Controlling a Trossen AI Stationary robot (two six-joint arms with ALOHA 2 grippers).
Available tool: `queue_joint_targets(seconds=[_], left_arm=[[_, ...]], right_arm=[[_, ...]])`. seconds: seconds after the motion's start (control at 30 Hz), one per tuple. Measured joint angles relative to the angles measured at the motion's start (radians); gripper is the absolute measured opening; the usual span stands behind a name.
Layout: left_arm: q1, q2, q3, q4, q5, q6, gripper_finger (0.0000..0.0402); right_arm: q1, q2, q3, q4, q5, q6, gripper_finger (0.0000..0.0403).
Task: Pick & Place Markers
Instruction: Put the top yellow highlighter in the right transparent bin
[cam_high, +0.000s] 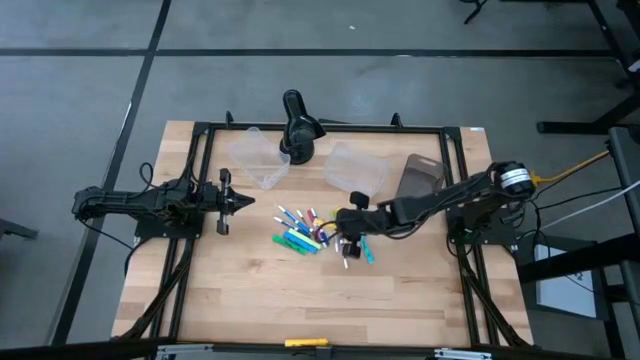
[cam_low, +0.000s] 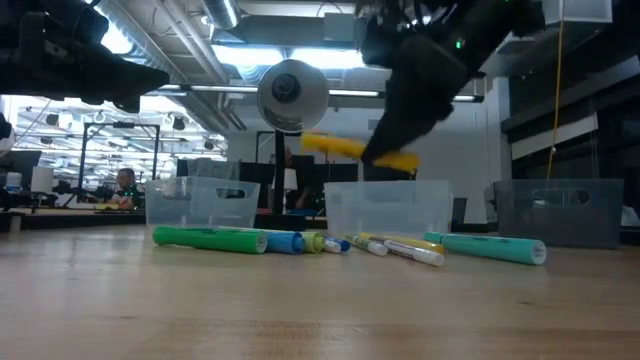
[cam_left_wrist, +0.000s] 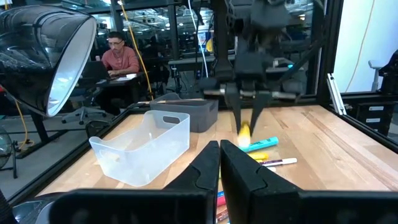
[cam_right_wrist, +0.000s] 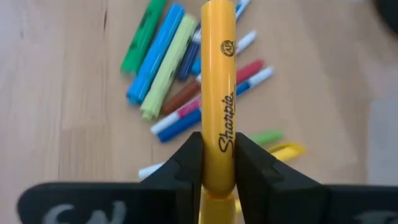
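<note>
A loose pile of markers (cam_high: 303, 232) in blue, green, red and yellow lies on the wooden table (cam_high: 250, 300) near its middle. My right gripper (cam_high: 347, 236) hangs above the pile's right side, shut on a yellow marker (cam_right_wrist: 217, 74). In the low view, the yellow marker (cam_low: 358, 150) shows above the lying markers (cam_low: 340, 242). At the table's left, away from the pile, my left gripper (cam_high: 243, 201) waits shut and level with nothing in it. My right gripper pinches the yellow marker's barrel (cam_right_wrist: 217, 152) between its two fingers (cam_right_wrist: 186, 165). They come slanting down from the table's right. The marker lies across the fingers, sticking out on both sides of them. It hangs nearly level, lifted clear of the pile and the table.
Two clear plastic tubs (cam_high: 258, 158) (cam_high: 357, 168) and a grey tub (cam_high: 420, 178) stand at the far side, behind the pile. A black desk lamp (cam_high: 298, 125) stands between the clear tubs at the far edge. Bare wood lies toward the near edge.
</note>
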Motion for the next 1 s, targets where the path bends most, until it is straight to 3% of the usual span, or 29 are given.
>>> queue_joint_targets(seconds=[0.27,0.77,1.0], left_arm=[[0.0,0.0,0.0,0.0,0.0,0.0,0.001],[0.0,0.0,0.0,0.0,0.0,0.0,0.0008],[0.0,0.0,0.0,0.0,0.0,0.0,0.0012]], right_arm=[[0.001,-0.1,0.0,0.02,0.039,-0.028,0.0068],[-0.044,-0.137,0.0,0.075,0.274,-0.065,0.0068],[-0.047,-0.192,0.0,-0.014,0.324,-0.078,0.0068]])
